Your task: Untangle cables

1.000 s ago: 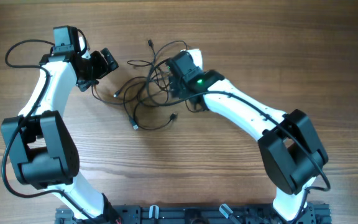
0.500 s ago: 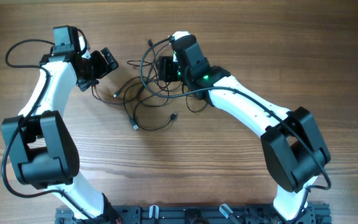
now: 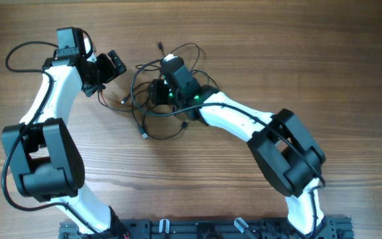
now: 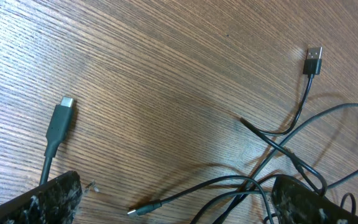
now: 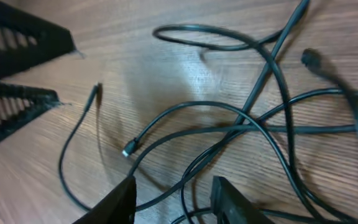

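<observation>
Right wrist view: our right gripper (image 5: 176,193) hung low, the cables (image 5: 247,121) bunched just ahead of its half-narrowed fingers, one strand between them. We could not tell whether it was held. The left gripper (image 4: 173,208) gaped wide, empty. We judged a first grab was underway; the next move called for pinching that strand and drawing it clear.

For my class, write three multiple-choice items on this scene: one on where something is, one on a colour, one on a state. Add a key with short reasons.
1. In the overhead view, where is the right claw?
A. over the cables
B. at the table's near edge
C. touching the left arm

2. What colour are the cables?
A. white
B. black
C. red

3. How is the left claw?
A. shut on a cable
B. open, gripping nothing
C. out of view

Key:
1 A, its tip sits among the loops.
2 B, every wire shows black.
3 B, its jaws stand wide apart in the left wrist view.
</observation>
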